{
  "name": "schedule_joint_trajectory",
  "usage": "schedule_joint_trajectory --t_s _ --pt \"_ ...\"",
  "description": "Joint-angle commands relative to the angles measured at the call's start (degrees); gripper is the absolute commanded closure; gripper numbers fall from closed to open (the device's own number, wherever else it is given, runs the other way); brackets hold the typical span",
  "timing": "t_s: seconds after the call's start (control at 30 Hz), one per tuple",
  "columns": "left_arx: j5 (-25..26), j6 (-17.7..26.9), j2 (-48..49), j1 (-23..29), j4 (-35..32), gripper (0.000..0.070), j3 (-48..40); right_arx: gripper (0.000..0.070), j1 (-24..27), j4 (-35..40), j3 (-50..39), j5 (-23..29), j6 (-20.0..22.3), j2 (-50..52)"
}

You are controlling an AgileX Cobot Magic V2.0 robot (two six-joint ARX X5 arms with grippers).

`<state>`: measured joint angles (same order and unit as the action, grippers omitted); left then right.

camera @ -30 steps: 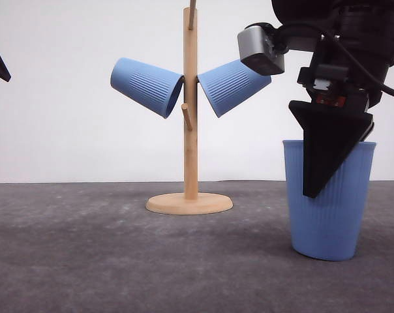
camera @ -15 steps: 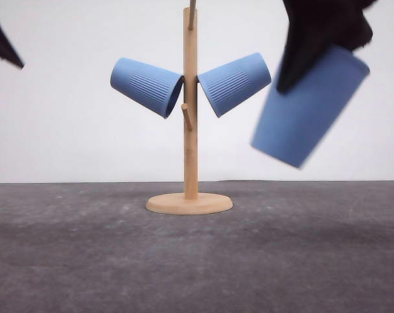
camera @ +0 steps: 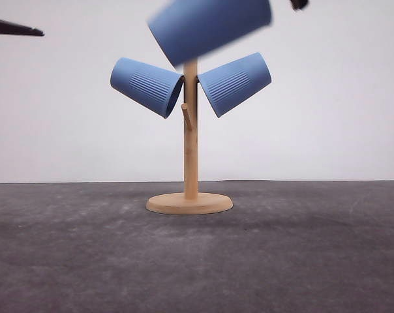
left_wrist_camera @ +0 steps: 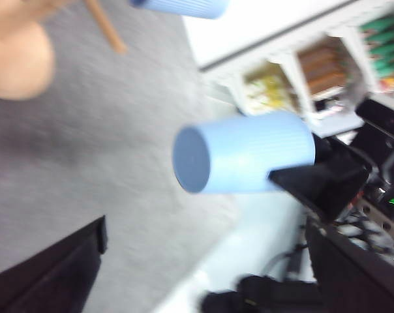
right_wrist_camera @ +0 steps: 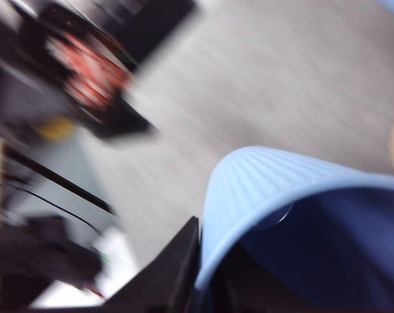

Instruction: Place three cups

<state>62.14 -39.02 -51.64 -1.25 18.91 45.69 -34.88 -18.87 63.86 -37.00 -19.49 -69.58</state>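
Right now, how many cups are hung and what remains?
Two cups hang on the stand: the left cup and the right cup. The third cup is in the right pincer, tilted in front of the post's top. Left: seat it on a peg, then release.

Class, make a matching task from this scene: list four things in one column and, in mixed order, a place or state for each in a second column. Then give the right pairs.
Things
1. left hung cup
2. right hung cup
3. carried cup
4. wooden stand

Places or states
A. upright on the grey table
B. blurred, tilted near the stand's top
C. on the stand's right side
D. on the stand's left side

Pairs: 1-D, 2-C, 3-B, 4-A
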Motion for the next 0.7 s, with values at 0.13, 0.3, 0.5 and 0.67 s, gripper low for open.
schedule_joint_trajectory --t_s 0.13,0.3,0.5,0.67 --pt "4.14 -2.88 -0.39 -1.79 -2.16 0.0057 0.55 0.0696 -1.59 9.83 1.2 -5.99 -8.46 -0.44" --pt "4.5 -2.86 -0.39 -2.95 -3.12 0.0057 0.55 0.0696 -2.72 15.07 1.2 -10.39 -12.44 -0.44" --pt "9.35 -7.11 -0.39 -3.9 -11.47 0.0057 0.55 0.0696 -4.7 20.24 1.2 -11.82 -16.1 -0.44" --pt "11.86 -11.83 -0.39 -4.76 -19.62 0.0057 0.55 0.0696 -5.77 24.26 1.2 -13.98 -18.84 -0.44"
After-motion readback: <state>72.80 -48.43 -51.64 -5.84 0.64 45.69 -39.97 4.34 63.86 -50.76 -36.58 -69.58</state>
